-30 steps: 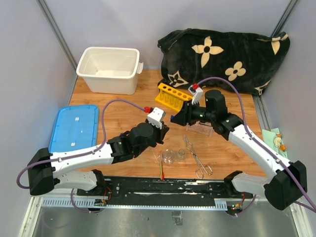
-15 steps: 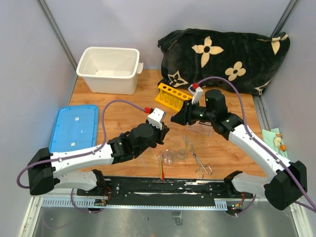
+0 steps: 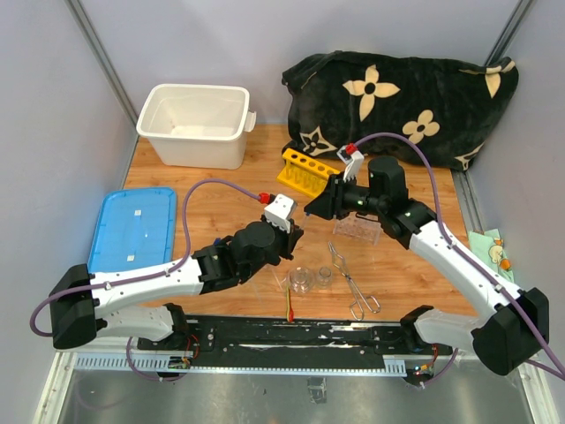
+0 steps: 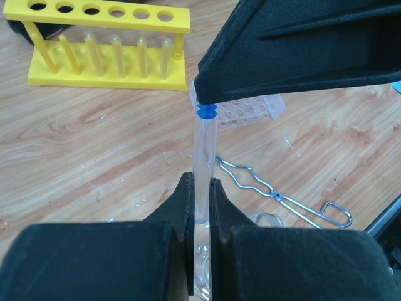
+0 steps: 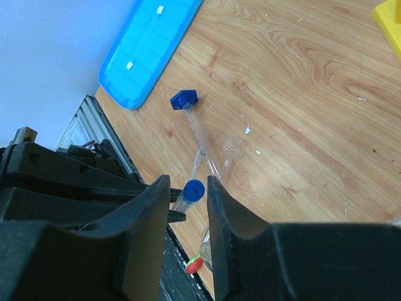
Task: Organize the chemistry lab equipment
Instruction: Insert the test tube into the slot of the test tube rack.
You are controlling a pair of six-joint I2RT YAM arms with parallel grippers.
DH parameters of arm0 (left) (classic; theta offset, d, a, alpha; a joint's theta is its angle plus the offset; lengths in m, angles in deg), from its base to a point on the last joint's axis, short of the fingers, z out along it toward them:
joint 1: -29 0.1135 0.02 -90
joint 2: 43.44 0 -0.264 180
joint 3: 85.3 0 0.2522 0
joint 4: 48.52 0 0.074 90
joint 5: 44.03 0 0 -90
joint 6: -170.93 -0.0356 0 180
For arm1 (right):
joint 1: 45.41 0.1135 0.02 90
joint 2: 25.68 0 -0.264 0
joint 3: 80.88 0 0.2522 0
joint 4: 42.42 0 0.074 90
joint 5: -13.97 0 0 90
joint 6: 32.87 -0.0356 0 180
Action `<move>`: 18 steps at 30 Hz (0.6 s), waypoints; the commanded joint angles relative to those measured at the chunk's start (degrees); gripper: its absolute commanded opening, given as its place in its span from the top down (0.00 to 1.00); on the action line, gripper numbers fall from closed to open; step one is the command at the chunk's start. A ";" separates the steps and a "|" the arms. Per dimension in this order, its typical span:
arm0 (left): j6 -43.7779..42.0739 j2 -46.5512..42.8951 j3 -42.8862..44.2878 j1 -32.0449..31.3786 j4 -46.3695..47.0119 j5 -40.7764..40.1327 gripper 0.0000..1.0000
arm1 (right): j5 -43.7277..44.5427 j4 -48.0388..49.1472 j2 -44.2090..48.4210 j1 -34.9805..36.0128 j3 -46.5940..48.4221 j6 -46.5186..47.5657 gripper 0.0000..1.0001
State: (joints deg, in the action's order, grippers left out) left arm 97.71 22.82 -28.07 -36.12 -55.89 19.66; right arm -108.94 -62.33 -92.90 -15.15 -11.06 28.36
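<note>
Tube (image 4: 202,144), clear with a blue cap (image 5: 193,190), stands upright in the air, clamped low on its body by the jaws of your left gripper (image 4: 200,188); your right gripper (image 5: 187,182) sits over its top, jaws apart, one finger either side of the cap, and I cannot tell whether either pad touches it; below lie the tongs (image 4: 282,199) and the clear rack (image 4: 250,111), with the yellow rack (image 4: 106,19) beyond and a second tube (image 5: 183,98) flat on the table (image 5: 301,94). Judge the risk as a two-handed fight: if you close off-centre, one finger shoves the cap sideways and levers the tube in the left grip; if you pull while the left holds, the cap may pop off; if the left lets go early, the tube drops to the table.
</note>
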 commanded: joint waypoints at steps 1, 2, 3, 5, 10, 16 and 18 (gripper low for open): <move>0.01 -0.57 -0.46 -0.64 2.37 -0.98 1.00 | -0.58 1.92 -0.44 0.57 1.08 -0.96 0.69; 0.00 -0.60 -0.42 -0.71 2.35 -1.13 1.00 | -0.58 1.93 -0.45 0.59 1.08 -0.86 0.69; 0.01 -0.67 -0.43 -0.72 2.32 -1.20 1.00 | -0.58 1.97 -0.45 0.59 1.09 -0.85 0.68; 0.01 -0.92 -0.48 -0.73 2.48 -1.24 1.00 | -0.58 1.85 -0.62 0.59 0.99 -0.77 0.68; -0.25 -1.43 -0.40 -0.85 2.37 -1.68 1.00 | -0.80 2.08 -0.78 0.67 0.56 -0.96 0.68; -0.47 -1.32 -0.31 -0.80 2.56 -1.97 1.00 | -0.99 2.11 -0.85 0.68 0.60 -0.90 0.73; -0.51 -1.19 -0.22 -0.84 2.57 -1.91 1.00 | -1.32 2.10 -0.96 0.63 0.64 -0.89 0.81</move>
State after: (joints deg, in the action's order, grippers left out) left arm 97.68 22.60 -28.07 -36.45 -55.86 19.14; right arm -109.07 -61.96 -93.62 -15.15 -11.06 28.07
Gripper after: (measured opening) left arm 0.056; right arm 0.250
